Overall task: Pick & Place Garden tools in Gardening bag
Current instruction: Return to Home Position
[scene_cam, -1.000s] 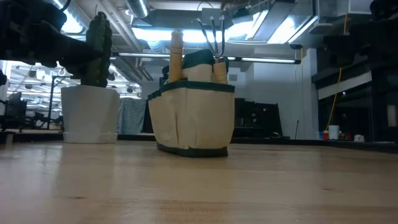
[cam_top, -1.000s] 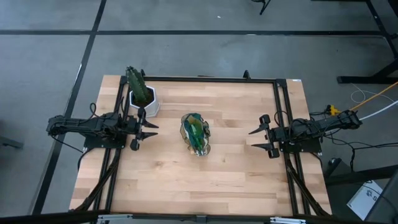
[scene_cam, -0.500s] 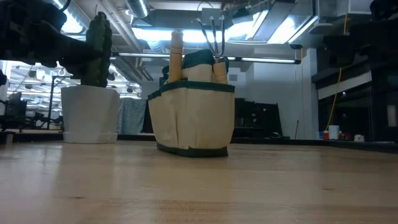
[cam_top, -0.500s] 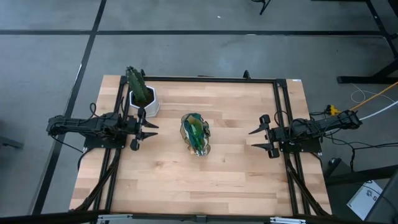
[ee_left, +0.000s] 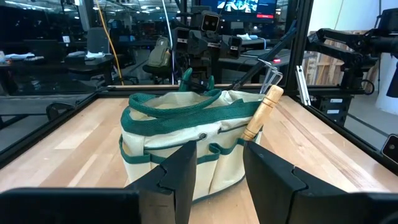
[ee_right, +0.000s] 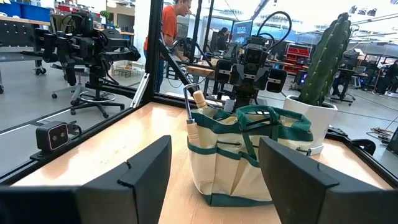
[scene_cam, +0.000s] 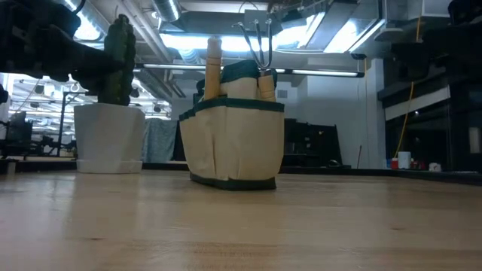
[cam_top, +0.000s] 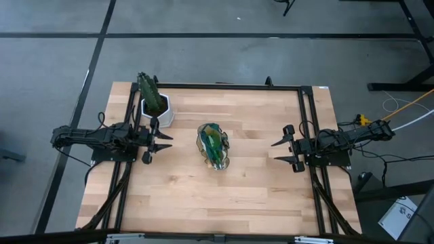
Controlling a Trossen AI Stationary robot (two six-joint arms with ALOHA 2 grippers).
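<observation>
The gardening bag (cam_top: 213,144), tan cloth with green trim and loop handles, stands upright on its base at the middle of the wooden table. Garden tools stick out of its top: one wooden handle (scene_cam: 213,68) and a claw rake whose tines (scene_cam: 256,38) point up above a second wooden handle (ee_left: 264,111). My left gripper (cam_top: 168,143) hovers level at the table's left, open, fingers pointing at the bag (ee_left: 186,149). My right gripper (cam_top: 275,152) hovers level at the table's right, open, also facing the bag (ee_right: 249,155). Neither touches anything.
A green cactus (cam_top: 150,91) in a white pot (scene_cam: 109,139) stands at the table's far left, close to my left gripper. A black frame rail (cam_top: 224,86) runs round the table. A person in an orange top (ee_right: 171,31) stands in the room beyond.
</observation>
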